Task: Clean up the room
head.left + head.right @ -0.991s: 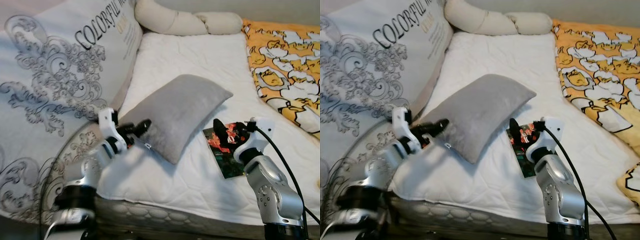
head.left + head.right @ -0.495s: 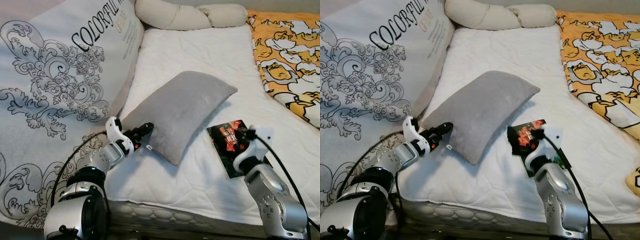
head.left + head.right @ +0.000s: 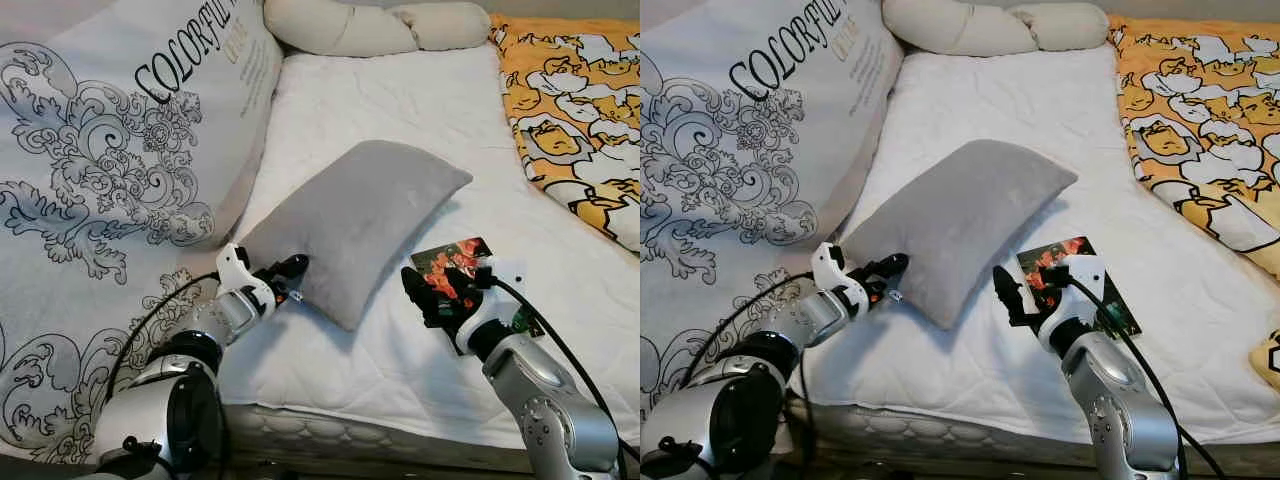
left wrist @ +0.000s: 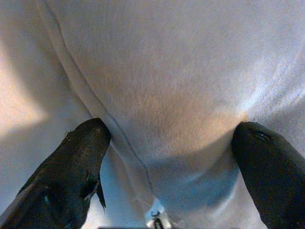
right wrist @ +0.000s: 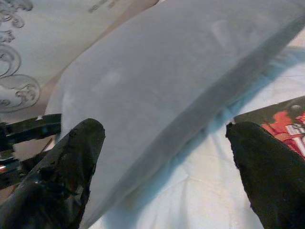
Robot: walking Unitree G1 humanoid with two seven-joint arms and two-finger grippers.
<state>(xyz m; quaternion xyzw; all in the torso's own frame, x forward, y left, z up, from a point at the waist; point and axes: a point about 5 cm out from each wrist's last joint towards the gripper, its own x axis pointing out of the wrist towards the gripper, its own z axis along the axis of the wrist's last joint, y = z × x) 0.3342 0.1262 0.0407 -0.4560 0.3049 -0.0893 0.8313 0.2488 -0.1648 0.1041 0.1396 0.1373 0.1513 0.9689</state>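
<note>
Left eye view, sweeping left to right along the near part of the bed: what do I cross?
Printed white duvet → left tool at the grey pillow's corner → grey pillow → right tool → dark booklet → orange patterned blanket.

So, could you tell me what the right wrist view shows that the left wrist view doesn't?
Right wrist view alone: the red and black booklet, the patterned duvet behind the pillow, and the left gripper at the pillow's far corner. Left wrist view alone: a close look at the pillow's seam and a small tag, with the open fingers on either side of the corner. Both show the grey pillow between open black fingers.
</note>
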